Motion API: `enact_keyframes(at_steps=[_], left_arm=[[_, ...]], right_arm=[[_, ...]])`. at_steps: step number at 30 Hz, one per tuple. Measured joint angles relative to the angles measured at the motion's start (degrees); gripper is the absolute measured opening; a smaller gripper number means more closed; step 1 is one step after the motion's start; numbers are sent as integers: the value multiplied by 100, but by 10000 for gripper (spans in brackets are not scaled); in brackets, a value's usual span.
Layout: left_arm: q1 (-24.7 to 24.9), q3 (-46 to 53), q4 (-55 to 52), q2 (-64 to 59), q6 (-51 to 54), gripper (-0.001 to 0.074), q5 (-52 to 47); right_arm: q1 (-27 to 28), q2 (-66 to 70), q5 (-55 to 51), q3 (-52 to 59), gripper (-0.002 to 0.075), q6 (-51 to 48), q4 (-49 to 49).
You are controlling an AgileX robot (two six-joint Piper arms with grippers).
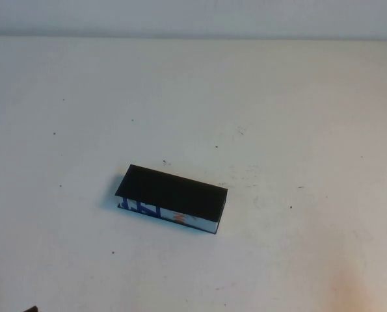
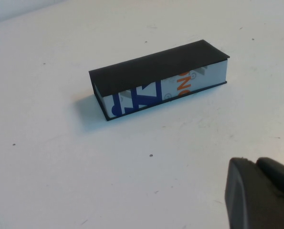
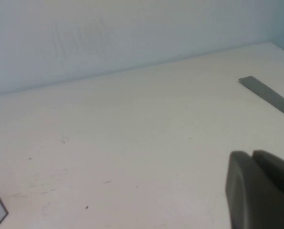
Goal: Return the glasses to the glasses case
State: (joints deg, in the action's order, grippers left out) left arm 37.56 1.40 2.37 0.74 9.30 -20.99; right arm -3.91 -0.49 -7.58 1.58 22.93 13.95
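Glasses case: the glasses case is a black rectangular box lying flat on the bench, lid down and shut; its long side, printed in blue, white and orange, faces the robot.
Glasses: no glasses show anywhere (they may already be inside the shut case, which hides its contents).
Left gripper: the left gripper hangs above the bench, near the case but apart from it, on the printed side; its fingers are fully closed, and it holds nothing that shows.
Right gripper: the right gripper is well away from the case, only a corner of which reaches the right wrist view; fully closed and empty.
Other things: a flat grey strip lies far from the case, near the bench edge.
Step in hand: judged from the shut lid and the arms drawn back, the task looks finished, or at its closing stage.
Next move: likely only parking both arms clear of the case; nothing calls for a grasp.
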Motion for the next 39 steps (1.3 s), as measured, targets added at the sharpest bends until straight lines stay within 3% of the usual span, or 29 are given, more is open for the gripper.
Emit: enact_keyframes(at_steps=[7, 12, 15, 39], left_arm=[[0, 0, 0, 0, 0, -1, 0], [0, 0, 0, 0, 0, -1, 0], [0, 0, 0, 0, 0, -1, 0], [0, 0, 0, 0, 0, -1, 0]], right_arm=[[-46, 0, -122, 0, -11, -279, -190], [-46, 0, -708, 0, -11, -2733, -2211], [-46, 0, -1108, 0, -11, -3441, -2719], [-46, 0, -1275, 0, -11, -3689, -3060]])
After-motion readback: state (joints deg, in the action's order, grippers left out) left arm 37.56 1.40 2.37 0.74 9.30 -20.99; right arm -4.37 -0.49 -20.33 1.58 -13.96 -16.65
